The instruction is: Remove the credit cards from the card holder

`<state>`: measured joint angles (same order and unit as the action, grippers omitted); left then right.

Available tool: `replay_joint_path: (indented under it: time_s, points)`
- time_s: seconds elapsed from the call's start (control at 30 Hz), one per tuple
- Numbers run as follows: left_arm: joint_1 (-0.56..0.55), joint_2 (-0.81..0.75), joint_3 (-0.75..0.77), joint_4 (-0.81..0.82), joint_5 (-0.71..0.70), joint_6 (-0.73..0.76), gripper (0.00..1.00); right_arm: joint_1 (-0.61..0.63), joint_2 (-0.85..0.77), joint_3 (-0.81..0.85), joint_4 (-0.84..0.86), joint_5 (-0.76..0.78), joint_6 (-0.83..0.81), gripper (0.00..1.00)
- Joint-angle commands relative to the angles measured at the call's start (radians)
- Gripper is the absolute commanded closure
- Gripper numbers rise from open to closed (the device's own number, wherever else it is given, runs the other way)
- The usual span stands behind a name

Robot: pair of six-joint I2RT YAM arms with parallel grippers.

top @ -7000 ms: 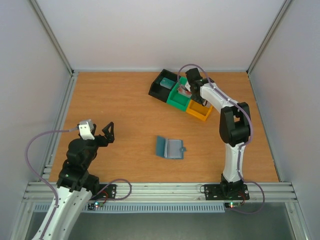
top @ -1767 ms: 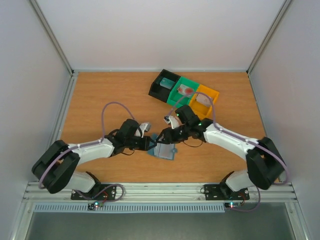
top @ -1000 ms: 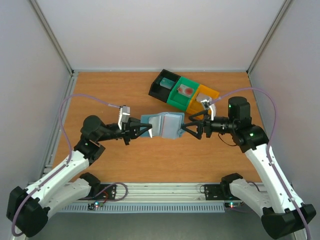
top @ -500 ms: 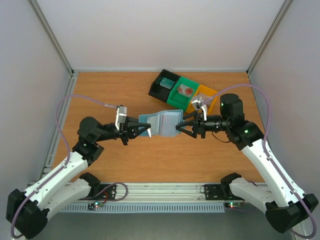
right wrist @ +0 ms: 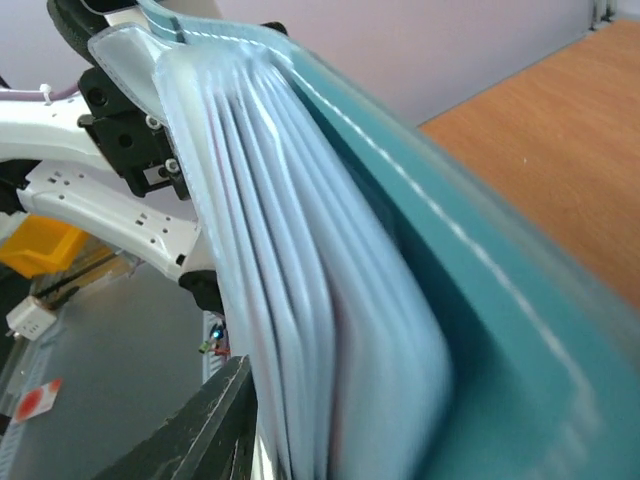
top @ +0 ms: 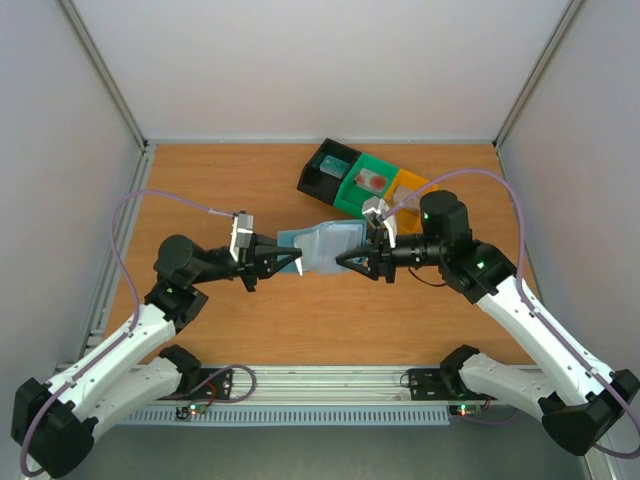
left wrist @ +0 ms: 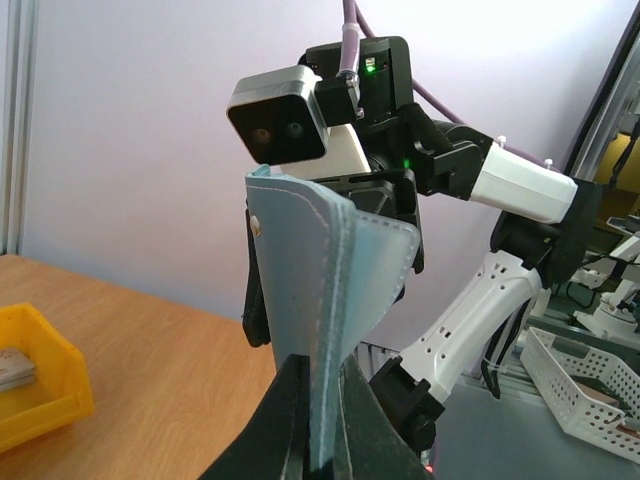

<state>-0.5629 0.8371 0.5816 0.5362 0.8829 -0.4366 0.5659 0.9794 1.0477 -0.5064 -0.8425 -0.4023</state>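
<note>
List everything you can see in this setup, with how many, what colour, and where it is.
Light blue soft bifold card holder: one, held in the air between both grippers.
Plastic bins: three, black, green, orange, in a row at the far side of the table.
Flat card in the green bin: one, pale with red.
Flat card in the black bin: one, pale teal.
Wooden table: one, orange-brown.
Left gripper: black, shut on the holder's left edge.
Right gripper: black, open at the holder's right edge.
</note>
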Motion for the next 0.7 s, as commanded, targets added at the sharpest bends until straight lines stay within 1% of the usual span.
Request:
replay_joint_path:
  time_s: [0.0,0.07,0.13,0.17,0.23,0.27,0.3,0.4,0.47,0.53,0.6,0.67]
  points:
    - [-0.014,-0.005,0.001,0.107,-0.007,0.008,1.00,0.066,0.017,0.032,0.100,0.080,-0.019,0.65]
    - [-0.015,-0.003,-0.001,0.107,-0.010,0.005,1.00,0.092,0.037,0.054,0.093,0.085,-0.037,0.65]
    - [-0.017,-0.005,-0.003,0.109,-0.014,0.003,1.00,0.105,0.052,0.075,0.069,0.065,-0.056,0.60]
    - [-0.017,-0.006,-0.003,0.109,-0.016,0.003,1.00,0.105,0.051,0.079,0.059,0.046,-0.068,0.56]
    - [-0.017,-0.009,-0.003,0.109,-0.017,0.003,1.00,0.106,0.029,0.076,0.031,0.023,-0.111,0.42]
    - [-0.016,-0.013,-0.005,0.110,-0.016,0.004,1.00,0.104,0.008,0.067,0.011,0.033,-0.138,0.36]
    - [-0.017,-0.014,-0.006,0.110,-0.015,0.004,1.00,0.100,-0.015,0.054,-0.005,0.058,-0.158,0.32]
    - [-0.017,-0.016,-0.008,0.117,-0.008,0.004,1.00,0.062,-0.080,0.034,-0.078,0.092,-0.204,0.25]
    - [-0.017,-0.017,-0.008,0.123,0.007,0.013,1.00,0.020,-0.108,0.039,-0.127,0.047,-0.212,0.25]
    - [-0.017,-0.018,-0.008,0.125,0.013,0.017,1.00,-0.017,-0.117,0.056,-0.175,-0.003,-0.216,0.26]
    - [-0.019,-0.018,-0.009,0.126,0.017,0.018,1.00,-0.044,-0.116,0.072,-0.194,0.001,-0.213,0.34]
    - [-0.022,-0.018,-0.008,0.127,0.024,0.024,1.00,-0.072,-0.108,0.081,-0.193,-0.006,-0.197,0.45]
